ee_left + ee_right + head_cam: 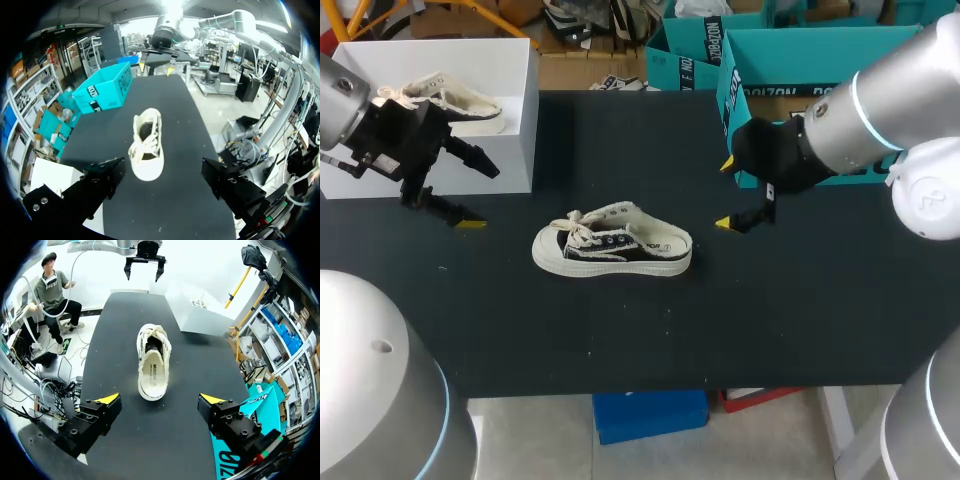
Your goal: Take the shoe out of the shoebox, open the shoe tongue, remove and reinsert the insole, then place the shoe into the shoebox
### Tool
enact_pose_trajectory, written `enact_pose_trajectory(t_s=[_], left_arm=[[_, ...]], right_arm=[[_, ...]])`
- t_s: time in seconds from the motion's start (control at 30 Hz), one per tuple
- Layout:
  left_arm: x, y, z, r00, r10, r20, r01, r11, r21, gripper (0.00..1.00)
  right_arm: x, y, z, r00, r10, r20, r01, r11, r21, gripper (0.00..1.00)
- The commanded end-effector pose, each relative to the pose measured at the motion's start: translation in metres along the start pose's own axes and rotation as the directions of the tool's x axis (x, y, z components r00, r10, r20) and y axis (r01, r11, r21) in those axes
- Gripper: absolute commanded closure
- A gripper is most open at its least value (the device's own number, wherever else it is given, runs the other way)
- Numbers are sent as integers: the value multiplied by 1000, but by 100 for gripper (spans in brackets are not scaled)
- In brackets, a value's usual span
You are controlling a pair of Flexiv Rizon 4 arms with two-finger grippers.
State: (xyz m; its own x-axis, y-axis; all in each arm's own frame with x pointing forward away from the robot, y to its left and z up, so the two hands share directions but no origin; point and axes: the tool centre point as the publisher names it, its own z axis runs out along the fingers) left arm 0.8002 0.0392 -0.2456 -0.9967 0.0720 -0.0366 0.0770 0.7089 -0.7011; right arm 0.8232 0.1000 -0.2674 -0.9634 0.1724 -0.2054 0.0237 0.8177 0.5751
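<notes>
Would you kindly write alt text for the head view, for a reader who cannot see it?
A cream and black shoe sits upright on the black table, toe toward the left arm. The open left gripper and open right gripper flank it, neither touching it. A white shoebox at far left holds a second shoe.

1. Shoe (612, 250), upright, head view: one small dark patch of print on the insole near the heel. Too small to make out.
2. Insole (154, 372), right wrist view: one line of dark lettering running lengthwise on the heel portion, inside the shoe opening. Characters are small and not reliably legible.
3. Teal box (790, 55), at the table's far right edge: dark block capitals on its outer wall and white ones along its upper rim, partly cut off by the right arm in the head view. The same dark lettering shows on its side in the left wrist view, and a fragment in the right wrist view.
</notes>
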Motion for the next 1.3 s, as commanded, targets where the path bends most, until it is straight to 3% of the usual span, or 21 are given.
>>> enact_pose_trajectory(t_s=[0.03,0.07,0.27,0.7,1.3], left_arm=[[1,0,1,1000,2,4,-2,1000,-1,0],[1,0,1,1000,2,4,-2,1000,-1,0],[1,0,1,1000,2,4,-2,1000,-1,0],[1,0,1,1000,2,4,-2,1000,-1,0],[1,0,1,1000,2,4,-2,1000,-1,0]], right_arm=[[2,-11,12,1000,24,-4,-24,998,-61,0],[3,-11,14,999,40,2,-39,994,-103,0],[7,-6,27,999,53,12,-50,982,-182,0],[14,-6,67,999,44,-21,-48,954,-294,0],[8,-13,113,995,36,-89,-64,936,-345,0]])
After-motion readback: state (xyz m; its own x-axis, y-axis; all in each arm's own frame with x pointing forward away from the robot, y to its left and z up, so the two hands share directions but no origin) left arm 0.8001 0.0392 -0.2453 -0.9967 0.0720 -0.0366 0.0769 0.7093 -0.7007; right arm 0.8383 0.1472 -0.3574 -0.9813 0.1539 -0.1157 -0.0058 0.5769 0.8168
